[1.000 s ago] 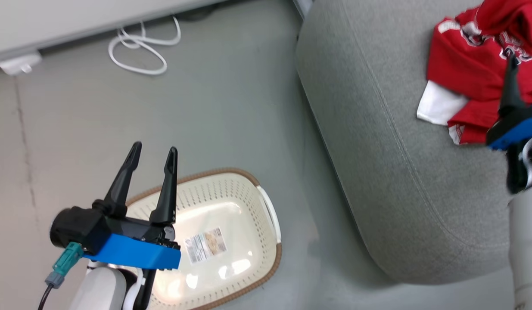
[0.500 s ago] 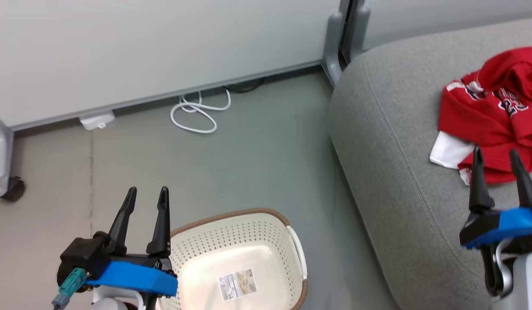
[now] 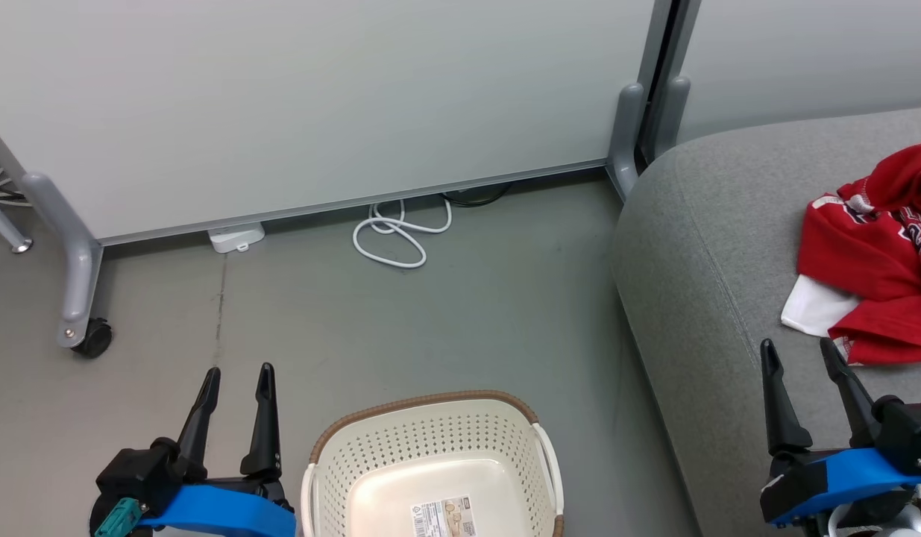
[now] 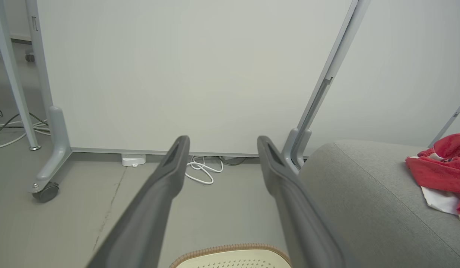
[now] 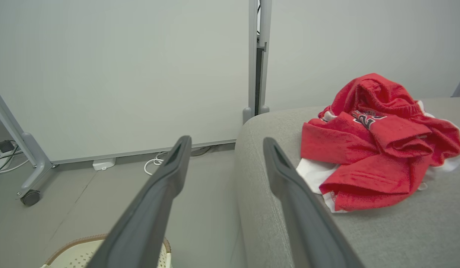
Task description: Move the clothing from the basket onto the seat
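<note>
We see red clothing heaped on the grey seat just beyond our right gripper, its fingers spread, empty.

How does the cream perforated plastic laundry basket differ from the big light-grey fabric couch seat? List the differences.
The basket stands on the floor, its visible inside bare but for a label; the seat bears the red clothing. The basket is perforated plastic with a brown rim; the seat is plain grey fabric with a seam. The basket is far smaller than the seat. Both have rounded corners.
</note>
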Robot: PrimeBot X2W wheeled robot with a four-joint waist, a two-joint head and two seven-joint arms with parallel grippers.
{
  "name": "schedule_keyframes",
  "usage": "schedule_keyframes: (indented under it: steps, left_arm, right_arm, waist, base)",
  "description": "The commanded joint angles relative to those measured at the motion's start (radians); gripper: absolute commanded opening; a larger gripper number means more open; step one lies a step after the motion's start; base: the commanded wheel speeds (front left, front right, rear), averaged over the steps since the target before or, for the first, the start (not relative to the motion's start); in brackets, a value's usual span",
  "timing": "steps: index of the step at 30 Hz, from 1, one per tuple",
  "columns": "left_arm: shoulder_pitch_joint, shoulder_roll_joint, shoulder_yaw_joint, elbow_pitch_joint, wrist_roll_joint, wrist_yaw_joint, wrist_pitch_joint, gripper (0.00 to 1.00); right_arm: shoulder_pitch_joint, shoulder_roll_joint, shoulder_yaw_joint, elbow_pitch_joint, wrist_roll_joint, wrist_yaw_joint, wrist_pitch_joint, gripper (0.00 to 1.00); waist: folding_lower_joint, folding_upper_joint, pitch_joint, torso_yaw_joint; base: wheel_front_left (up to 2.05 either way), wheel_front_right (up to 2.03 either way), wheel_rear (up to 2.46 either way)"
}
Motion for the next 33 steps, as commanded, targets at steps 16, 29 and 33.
schedule_keyframes:
  steps: [16,29,33]
  left_arm:
    - [0.021,-0.004,0.034,0.030,0.019,-0.001,-0.003,1.00]
    - [0.018,0.008,0.034,0.046,0.024,-0.001,-0.003,1.00]
    - [0.015,0.011,0.029,0.046,0.023,-0.001,-0.003,1.00]
  right_arm:
    - [0.037,0.001,0.062,0.004,0.025,0.000,0.006,1.00]
    - [0.033,0.001,0.071,0.018,0.040,0.000,-0.001,1.00]
    - [0.031,0.001,0.072,0.021,0.045,0.001,-0.002,1.00]
  waist:
    - [0.0002,0.0000,-0.034,0.102]
    - [0.0002,0.0000,-0.033,0.118]
    - [0.0002,0.0000,-0.032,0.117]
  base:
    - [0.00,0.00,0.00]
    - [0.00,0.00,0.00]
    - [0.00,0.00,0.00]
